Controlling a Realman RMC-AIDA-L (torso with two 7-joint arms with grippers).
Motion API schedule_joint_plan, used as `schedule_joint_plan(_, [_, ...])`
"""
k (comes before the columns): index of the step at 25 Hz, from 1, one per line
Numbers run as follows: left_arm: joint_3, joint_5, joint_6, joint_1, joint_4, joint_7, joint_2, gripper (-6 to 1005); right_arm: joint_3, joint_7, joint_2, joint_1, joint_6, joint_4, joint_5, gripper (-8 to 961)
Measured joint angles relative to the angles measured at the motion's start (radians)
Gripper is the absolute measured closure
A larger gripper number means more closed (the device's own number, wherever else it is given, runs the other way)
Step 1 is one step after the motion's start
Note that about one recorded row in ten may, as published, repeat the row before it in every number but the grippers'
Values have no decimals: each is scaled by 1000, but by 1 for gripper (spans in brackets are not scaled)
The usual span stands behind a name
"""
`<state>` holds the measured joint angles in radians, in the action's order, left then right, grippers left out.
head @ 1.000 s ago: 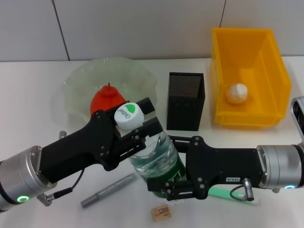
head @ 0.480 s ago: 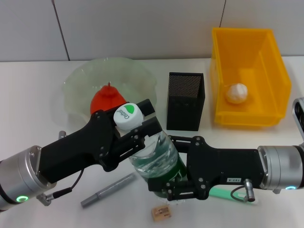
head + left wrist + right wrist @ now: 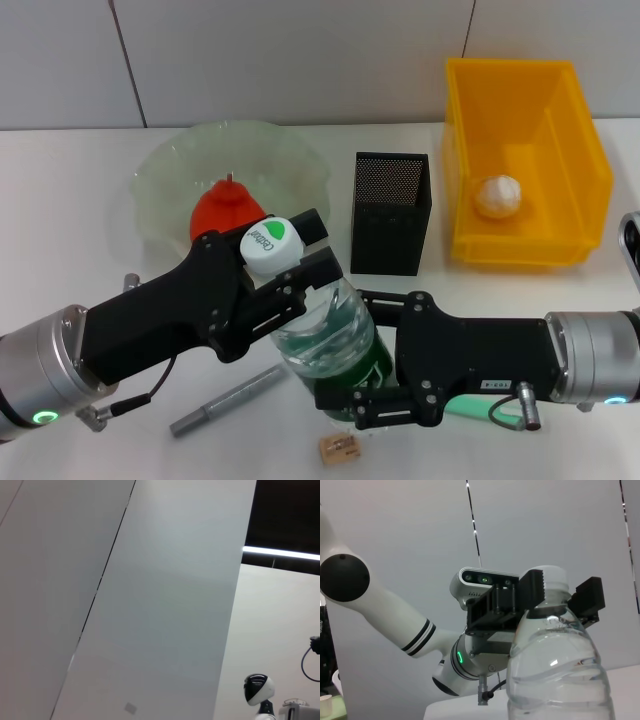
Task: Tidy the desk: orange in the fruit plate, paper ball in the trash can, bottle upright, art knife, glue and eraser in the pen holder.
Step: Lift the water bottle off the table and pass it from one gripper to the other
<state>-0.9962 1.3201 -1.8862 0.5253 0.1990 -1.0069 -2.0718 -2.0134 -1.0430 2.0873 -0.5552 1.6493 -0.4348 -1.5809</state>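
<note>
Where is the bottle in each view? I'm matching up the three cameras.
Head view: the bottle stands low in the centre, left gripper at its neck, right gripper at its base.
Left wrist view: not in it; only wall panels show.
Right wrist view: the bottle fills the lower right, close up.
Shared landmark: the white cap, also seen from the right wrist between the left gripper's fingers.
</note>
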Motion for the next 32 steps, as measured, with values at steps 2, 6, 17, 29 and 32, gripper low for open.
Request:
schedule_joint_plan(2, [-3,0,0,0,11,-14,1,573,0,-8,-1,0,0,-4,1,187])
schedule_joint_plan(6, [-5,0,5,-1,25,-30,2,573,4,-63,-4,-2,-1,-29,16,187])
schedule_joint_plan(17, [-6,45,11,7,48,-34,2,572,70,-200,-5,73,0,-238,27,183])
schedule_joint_plan(29, [-14,57,16,4,80,-65,3,571,104,-263,-7,82,-5,-317,59,184])
schedule_joint_plan(32, [-15,57,16,0,86,-67,3,571,105,-275,-7,93,-4,-343,63,184])
